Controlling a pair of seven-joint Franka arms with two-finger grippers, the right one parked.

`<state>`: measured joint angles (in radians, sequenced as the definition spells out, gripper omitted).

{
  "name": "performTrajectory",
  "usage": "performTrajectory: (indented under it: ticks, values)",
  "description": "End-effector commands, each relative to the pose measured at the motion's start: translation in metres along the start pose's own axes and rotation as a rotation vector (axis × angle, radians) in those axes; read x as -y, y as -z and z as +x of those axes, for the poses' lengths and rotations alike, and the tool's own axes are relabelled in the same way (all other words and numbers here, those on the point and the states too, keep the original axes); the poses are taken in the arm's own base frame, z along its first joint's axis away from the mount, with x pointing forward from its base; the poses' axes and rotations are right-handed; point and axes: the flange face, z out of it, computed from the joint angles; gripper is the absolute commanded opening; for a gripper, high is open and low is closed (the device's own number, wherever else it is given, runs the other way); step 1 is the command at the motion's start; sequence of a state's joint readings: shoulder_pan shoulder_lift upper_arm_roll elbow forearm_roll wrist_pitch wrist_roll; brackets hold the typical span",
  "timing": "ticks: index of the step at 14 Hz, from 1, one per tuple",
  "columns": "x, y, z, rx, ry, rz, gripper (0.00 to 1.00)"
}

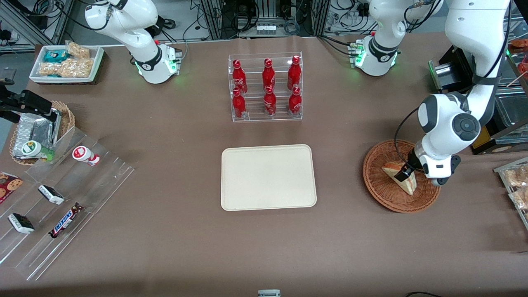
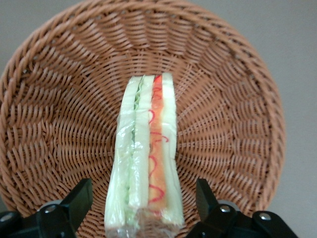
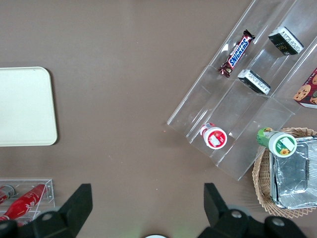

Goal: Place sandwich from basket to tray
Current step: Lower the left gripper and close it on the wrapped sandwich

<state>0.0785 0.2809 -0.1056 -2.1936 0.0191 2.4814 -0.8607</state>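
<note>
Item, grasp step: we find our left gripper [image 2: 143,208] with jaws wide above the clear-wrapped triangular sandwich [image 2: 144,158] in the reddish-brown wicker basket [image 1: 377,181]; next we judge closing, lifting toward the cream rectangular tray [image 1: 268,177].

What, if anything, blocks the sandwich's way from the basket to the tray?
Nothing visible does. The gripper is above the basket, its open jaws over the sandwich. Between basket and tray lies only bare table, and the tray's surface is bare. The bottle rack stands farther from the front camera, off that line.
</note>
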Motion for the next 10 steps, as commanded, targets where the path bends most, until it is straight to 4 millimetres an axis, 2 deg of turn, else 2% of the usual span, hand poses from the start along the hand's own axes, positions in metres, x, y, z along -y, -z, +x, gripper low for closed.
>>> performTrajectory:
  ticks: [1, 2, 3, 5, 8, 10]
  values:
    - [-0.003, 0.007, 0.001, -0.011, 0.015, 0.0, 0.11]
    - [-0.004, 0.01, 0.0, -0.007, 0.01, 0.007, 0.04]
    - [-0.01, 0.019, 0.001, -0.009, -0.006, 0.022, 0.02]
    - [-0.031, 0.052, 0.008, 0.016, -0.038, 0.096, 0.03]
    - [-0.086, 0.094, -0.019, 0.031, -0.117, 0.119, 0.03]
    - [-0.121, 0.11, -0.048, 0.054, -0.174, 0.132, 0.03]
